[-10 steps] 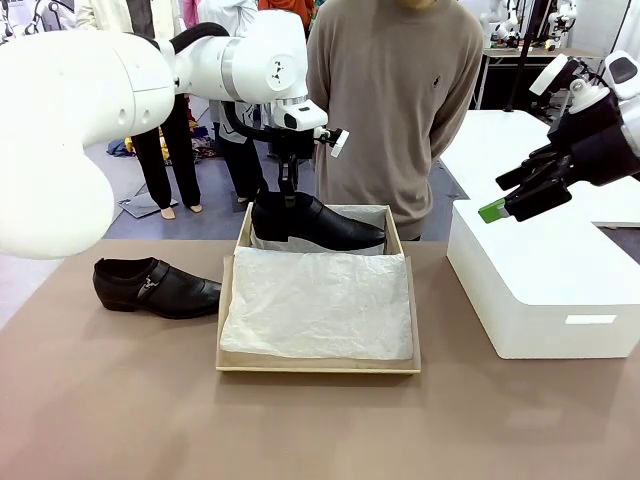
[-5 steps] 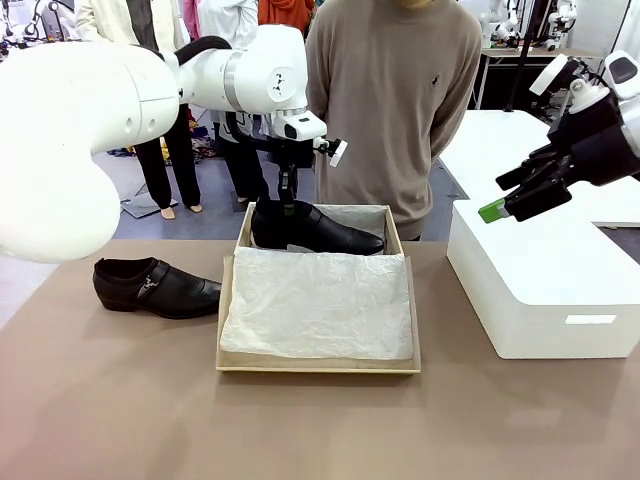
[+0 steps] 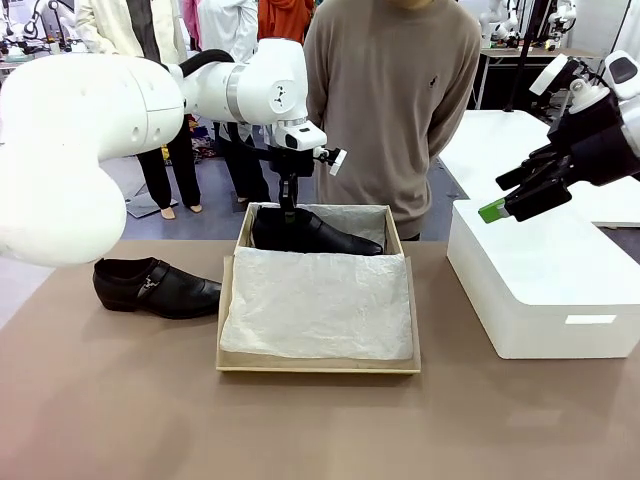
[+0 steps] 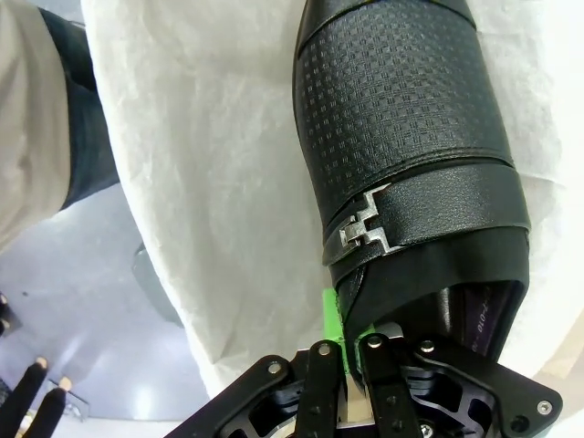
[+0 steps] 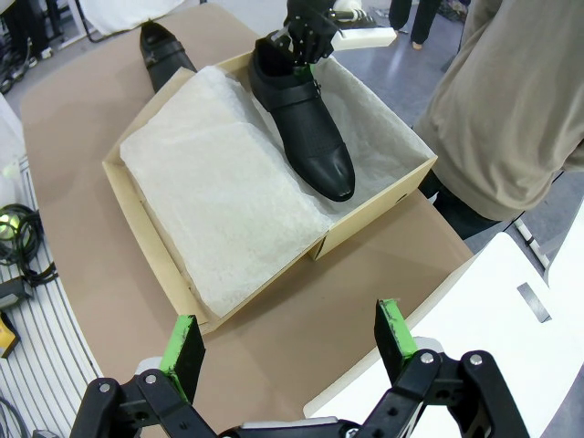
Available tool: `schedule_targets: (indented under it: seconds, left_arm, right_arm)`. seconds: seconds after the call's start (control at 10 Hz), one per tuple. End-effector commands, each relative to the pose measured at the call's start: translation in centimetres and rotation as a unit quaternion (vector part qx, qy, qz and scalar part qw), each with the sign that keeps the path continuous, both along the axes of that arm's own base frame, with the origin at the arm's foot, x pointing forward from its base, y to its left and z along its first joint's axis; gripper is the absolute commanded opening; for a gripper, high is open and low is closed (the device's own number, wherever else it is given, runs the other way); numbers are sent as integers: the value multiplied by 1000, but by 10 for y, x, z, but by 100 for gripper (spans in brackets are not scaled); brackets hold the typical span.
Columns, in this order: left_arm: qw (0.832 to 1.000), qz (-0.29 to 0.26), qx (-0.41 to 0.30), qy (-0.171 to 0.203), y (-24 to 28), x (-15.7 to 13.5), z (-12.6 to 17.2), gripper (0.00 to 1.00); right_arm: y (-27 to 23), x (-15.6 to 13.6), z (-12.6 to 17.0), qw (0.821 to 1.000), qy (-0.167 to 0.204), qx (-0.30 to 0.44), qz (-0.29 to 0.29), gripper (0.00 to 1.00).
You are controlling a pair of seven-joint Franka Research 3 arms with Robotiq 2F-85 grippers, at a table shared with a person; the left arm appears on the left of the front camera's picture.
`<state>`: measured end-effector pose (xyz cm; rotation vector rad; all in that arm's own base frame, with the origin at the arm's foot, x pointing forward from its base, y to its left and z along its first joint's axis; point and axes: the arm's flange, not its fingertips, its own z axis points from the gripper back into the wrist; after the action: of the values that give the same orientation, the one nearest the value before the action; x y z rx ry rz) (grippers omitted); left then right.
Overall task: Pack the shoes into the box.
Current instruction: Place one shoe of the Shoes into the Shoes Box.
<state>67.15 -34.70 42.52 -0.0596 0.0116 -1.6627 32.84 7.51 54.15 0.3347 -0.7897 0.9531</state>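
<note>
Front and wrist views of a two-arm packing station. The left end effector [image 3: 288,203] hung straight down over the far left corner of the box [image 3: 318,368], its fingers pressed together on the rear rim of the first shoe [image 3: 320,232]. In the left wrist view one green pad [image 4: 330,315] lay flat against the outside of the heel collar, just behind the strap and its metal buckle [image 4: 365,224]. The first shoe [image 4: 401,119] sat inside the far, walled part of the box, with the heel beneath the left end effector [image 4: 351,333] and the toe pointing toward the robot's right. Whether its sole rested fully on the lining could not be told. White tissue paper [image 3: 315,305] lined that part of the box and also covered the near, flat part as a crumpled sheet.

The second shoe [image 3: 155,285] stood on the bench [image 3: 300,430] just left of the box, apart from it, its toe toward the box and its buckle facing the camera.

The right end effector [image 3: 505,195] hovered above the near left edge of the white block [image 3: 540,290], which stood to the right of the box, its fingers spread wide and holding nothing. The right wrist view looked down between the two green pads of the right end effector [image 5: 290,342] onto the box [image 5: 365,224], both shoes and the left end effector [image 5: 306,32]. A person [image 3: 395,100] in a tan sweater stood at the far side of the bench, directly behind the box.
</note>
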Motion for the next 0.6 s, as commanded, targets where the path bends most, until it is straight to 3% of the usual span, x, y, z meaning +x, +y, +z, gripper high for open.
schedule_targets:
  seconds: [0.0,0.5]
  left_arm:
    - [1000,7,-2,-6,1,7,4,0]
    - [1000,20,2,1,3,12,-17,0]
  right_arm:
    - [0,1,0,1000,0,7,3,100]
    - [0,1,0,1000,0,7,3,100]
